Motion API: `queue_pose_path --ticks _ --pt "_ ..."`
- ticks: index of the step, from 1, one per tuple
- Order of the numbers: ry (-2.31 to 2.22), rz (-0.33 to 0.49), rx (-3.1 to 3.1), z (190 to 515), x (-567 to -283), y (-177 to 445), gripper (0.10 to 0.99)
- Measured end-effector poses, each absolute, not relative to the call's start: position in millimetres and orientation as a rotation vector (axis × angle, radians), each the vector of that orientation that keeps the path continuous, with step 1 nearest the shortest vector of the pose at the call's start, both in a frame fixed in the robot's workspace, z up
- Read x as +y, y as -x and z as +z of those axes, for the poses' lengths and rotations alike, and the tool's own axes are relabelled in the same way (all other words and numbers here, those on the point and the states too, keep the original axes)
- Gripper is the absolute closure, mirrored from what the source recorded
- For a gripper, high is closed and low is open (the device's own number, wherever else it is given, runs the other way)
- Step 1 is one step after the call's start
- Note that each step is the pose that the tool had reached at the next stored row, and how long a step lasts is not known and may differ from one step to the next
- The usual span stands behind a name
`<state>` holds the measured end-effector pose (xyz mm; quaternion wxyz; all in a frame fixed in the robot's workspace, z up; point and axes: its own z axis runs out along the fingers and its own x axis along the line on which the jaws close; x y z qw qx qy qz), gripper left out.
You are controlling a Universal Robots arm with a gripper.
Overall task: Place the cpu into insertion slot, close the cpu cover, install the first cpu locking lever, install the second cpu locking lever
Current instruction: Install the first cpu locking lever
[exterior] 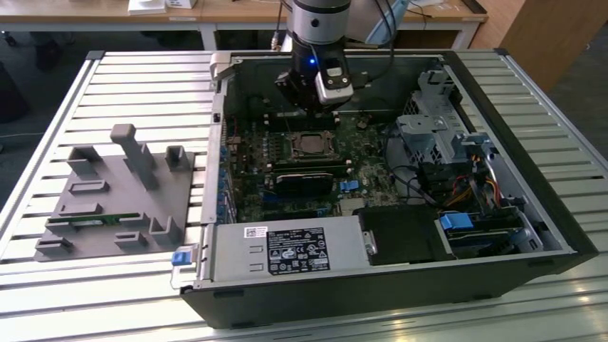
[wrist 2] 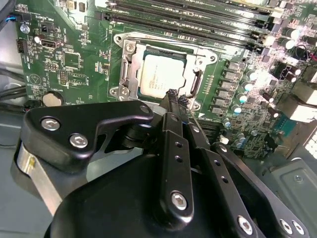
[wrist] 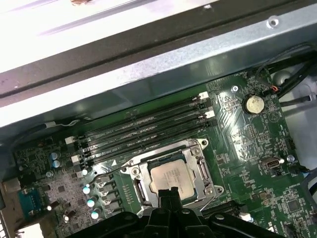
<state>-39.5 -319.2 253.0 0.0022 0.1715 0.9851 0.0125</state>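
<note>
Motherboard (exterior: 314,171) work inside an open desktop computer case (exterior: 532,206) lying on a slatted metal workbench (exterior: 142,78): the cpu (wrist 2: 161,75), a dull silvery square, sits flat in its socket toward the case's far wall, and the cpu cover (wrist 2: 130,69) appears to lie closed as a bright frame around it, so seating and covering look done.

The gripper (wrist 2: 173,95) hangs close above the socket, jaws drawn together into one narrow black tip with nothing between them; in the first wrist view the same tip (wrist: 170,191) overlaps the chip's edge. Whether it touches the frame cannot be told.

Judged from this, the lever stage is in hand. A thin wire lever (wrist 2: 197,87) runs along one side of the frame, just beside the tip; whether it is latched is unclear. The next move would call for a small, precise push on that wire without scraping the chip.

Room is tight: the memory slots (wrist: 143,131) run parallel just past the socket, a row of capacitors (wrist 2: 233,84) flanks one side, and the case's far wall rises close behind. A grey fixture tray (exterior: 114,199) rests well apart toward the exterior view's left.
</note>
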Motion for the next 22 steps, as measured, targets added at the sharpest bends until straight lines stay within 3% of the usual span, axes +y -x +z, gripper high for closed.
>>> queue_pose_path --ticks 22 --pt "-0.243 0.04 3.13 252.9 -319.2 39.7 0.98"
